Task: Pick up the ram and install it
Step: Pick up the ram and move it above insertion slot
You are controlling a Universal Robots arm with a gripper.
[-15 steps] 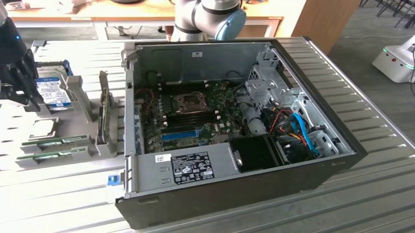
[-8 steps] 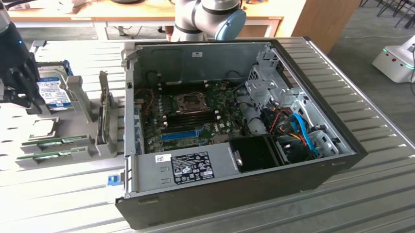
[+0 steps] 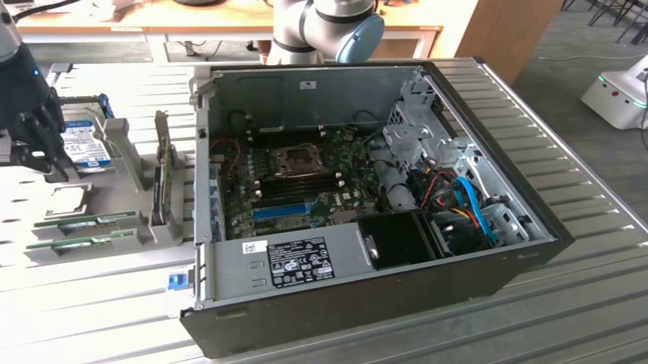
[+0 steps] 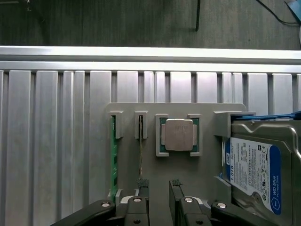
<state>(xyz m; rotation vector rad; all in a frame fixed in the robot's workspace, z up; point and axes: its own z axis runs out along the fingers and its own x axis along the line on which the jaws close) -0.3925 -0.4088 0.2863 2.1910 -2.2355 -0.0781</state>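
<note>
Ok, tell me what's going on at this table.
A robot arm's claw hangs open, holding nothing, over a grey parts holder on the metal table beside the opened computer case. Two memory sticks stand on edge in the holder's slots. One claw finger is close to the ram; the other stick sits one slot further off. Neither is lifted yet.

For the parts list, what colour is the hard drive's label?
The label is blue and white, clearest in the wrist view.
</note>
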